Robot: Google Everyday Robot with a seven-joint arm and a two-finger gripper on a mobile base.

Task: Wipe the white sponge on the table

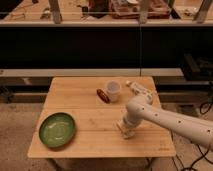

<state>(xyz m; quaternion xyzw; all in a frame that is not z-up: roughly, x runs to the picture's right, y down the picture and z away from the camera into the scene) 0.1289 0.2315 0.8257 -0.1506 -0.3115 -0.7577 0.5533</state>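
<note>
Gripper (126, 131) down on the table (95, 142) near front right edge, over white sponge (128, 134); finger state can't tell; green plate (57, 130) far left

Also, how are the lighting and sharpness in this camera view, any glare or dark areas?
Camera view: warm, dim light; the table is evenly lit with no glare, the band behind it nearly black. Everything is soft, so the gripper, low over the table's right front, and the white sponge under it blur together. The white cup and green plate read clearly.
</note>
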